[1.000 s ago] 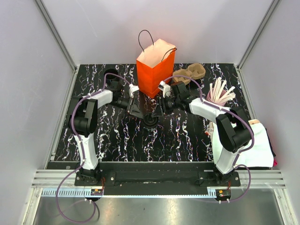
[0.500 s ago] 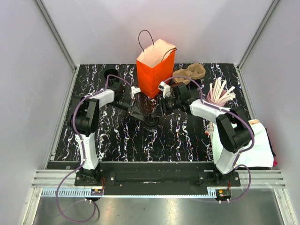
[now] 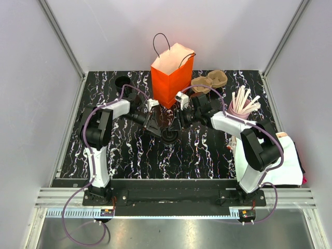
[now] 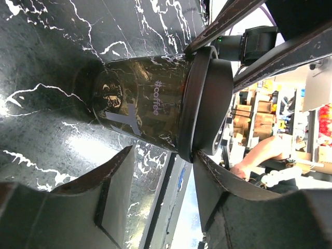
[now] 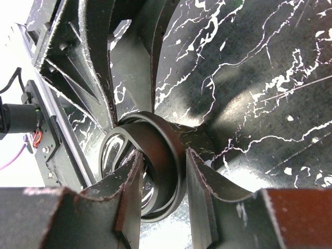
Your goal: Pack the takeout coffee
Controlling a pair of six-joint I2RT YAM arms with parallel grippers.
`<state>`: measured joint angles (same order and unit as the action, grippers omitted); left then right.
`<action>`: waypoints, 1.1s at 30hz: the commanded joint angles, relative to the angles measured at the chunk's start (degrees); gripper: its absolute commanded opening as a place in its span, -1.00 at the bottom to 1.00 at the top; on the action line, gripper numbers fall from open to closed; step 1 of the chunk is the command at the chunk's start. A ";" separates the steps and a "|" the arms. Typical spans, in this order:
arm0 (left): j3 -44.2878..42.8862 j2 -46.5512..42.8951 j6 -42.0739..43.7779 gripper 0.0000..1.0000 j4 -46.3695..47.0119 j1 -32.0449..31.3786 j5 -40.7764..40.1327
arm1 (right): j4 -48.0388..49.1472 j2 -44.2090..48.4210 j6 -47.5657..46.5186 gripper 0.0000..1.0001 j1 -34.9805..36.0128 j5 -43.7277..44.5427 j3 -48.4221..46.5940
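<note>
The takeout coffee (image 3: 168, 136), a small black cup with a black lid, stands on the marbled table in front of the orange paper bag (image 3: 171, 78). My right gripper (image 3: 175, 126) reaches it from the right. In the right wrist view the right gripper (image 5: 163, 155) is closed across the lid (image 5: 161, 176), one finger over its top and one under its rim. My left gripper (image 3: 157, 129) is at the cup's left. In the left wrist view the left gripper (image 4: 163, 155) is open, and the cup (image 4: 140, 109) lies just beyond its fingertips, one tip touching the lid rim.
A brown pulp cup tray (image 3: 210, 81) sits right of the bag. A pink cup with white sticks (image 3: 241, 106) stands at the right. A white cloth (image 3: 275, 161) lies at the right edge. A dark round object (image 3: 123, 82) is at the back left.
The left gripper and the cup have shifted slightly toward the near edge. The left arm has moved only a little.
</note>
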<state>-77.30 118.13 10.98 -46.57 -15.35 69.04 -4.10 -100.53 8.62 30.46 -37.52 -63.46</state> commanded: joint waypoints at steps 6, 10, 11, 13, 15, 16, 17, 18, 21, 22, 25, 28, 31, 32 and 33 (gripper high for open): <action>-4.79 -0.97 2.73 0.04 5.61 -3.72 -4.09 | -5.74 0.42 -3.96 -1.00 2.41 5.97 2.82; -7.07 -1.06 1.32 0.04 7.01 -3.54 -2.50 | -5.40 -0.01 -4.67 -1.00 2.41 5.88 3.34; -7.34 -1.06 0.97 0.04 7.10 -3.63 -2.15 | -5.05 -0.10 -4.75 -1.00 2.41 5.88 3.52; -7.87 -1.49 0.88 0.04 7.45 -3.54 -1.01 | -4.78 -0.45 -4.84 -1.00 2.41 5.61 3.78; -8.04 -2.37 1.06 0.04 7.54 -3.19 0.65 | -4.60 -0.63 -5.02 -1.00 2.50 5.44 3.96; -8.04 -2.63 0.88 0.04 7.98 -3.28 0.75 | -4.52 -0.72 -5.11 -1.00 2.41 5.52 3.96; -8.04 -2.90 0.62 0.05 8.24 -3.19 1.19 | -4.34 -0.72 -5.19 -1.00 2.41 5.53 3.96; -7.96 -2.99 0.53 0.05 8.33 -3.28 2.06 | -4.25 -0.72 -5.19 -1.00 2.41 5.53 4.13; -8.05 -2.81 1.06 0.06 8.34 -3.19 5.30 | -3.99 -0.98 -5.37 -1.00 2.41 5.70 4.14; -8.04 -2.90 1.23 0.06 8.42 -3.19 5.67 | -3.99 -1.24 -5.28 -1.00 2.41 5.53 4.05; -7.87 -2.55 0.27 0.07 10.08 -3.28 6.11 | -3.72 -1.42 -5.19 -1.00 2.41 5.17 4.05; -6.99 -1.94 -2.98 0.07 13.85 -3.28 6.73 | -3.64 -1.60 -5.19 -1.00 2.41 5.09 4.05; -4.89 -1.93 -9.12 0.06 21.21 -3.28 5.94 | -3.37 -1.69 -5.28 -1.00 2.41 4.91 4.31; -4.01 -2.28 -13.75 0.06 23.95 -3.37 5.59 | -3.37 -1.69 -5.28 -1.00 2.41 5.00 4.31; -2.70 -2.37 -15.54 0.04 26.07 -3.28 5.50 | -3.20 -1.69 -5.28 -1.00 2.41 5.08 4.40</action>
<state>-81.67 118.10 6.37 -34.59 -16.43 69.56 -3.84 -98.67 6.13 30.59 -35.62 -61.78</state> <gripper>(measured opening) 0.529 0.392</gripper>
